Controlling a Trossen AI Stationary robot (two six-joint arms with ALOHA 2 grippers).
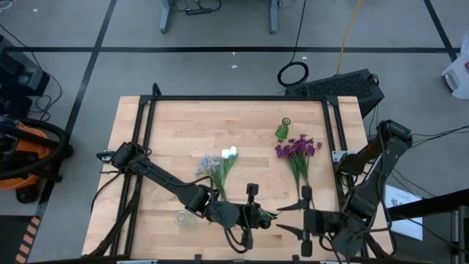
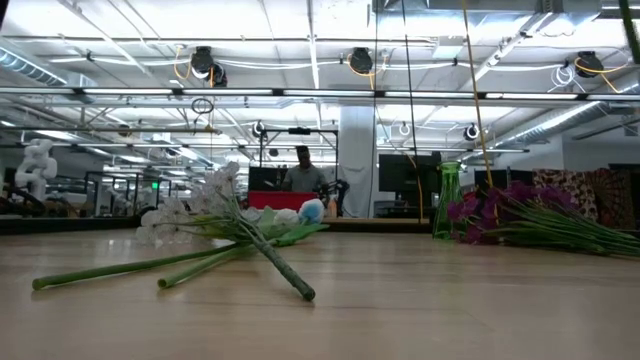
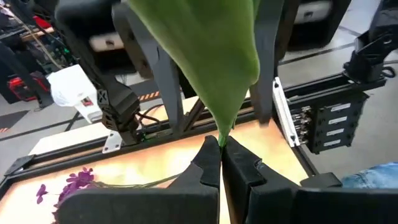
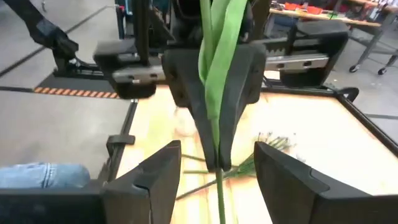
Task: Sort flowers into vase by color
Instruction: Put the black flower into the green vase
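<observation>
High view: purple flowers and white flowers lying on wooden worktop; held stem barely visible. Left wrist view: left gripper clenched on smooth green leaf, blossom cut off. Right wrist view: right gripper released, straddling thin stem.

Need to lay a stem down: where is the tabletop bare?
Bare: the far-left table beyond the white flowers, and the strip between them and the purple flowers. Crowded: the near edge, where the left end effector and right end effector meet.
</observation>
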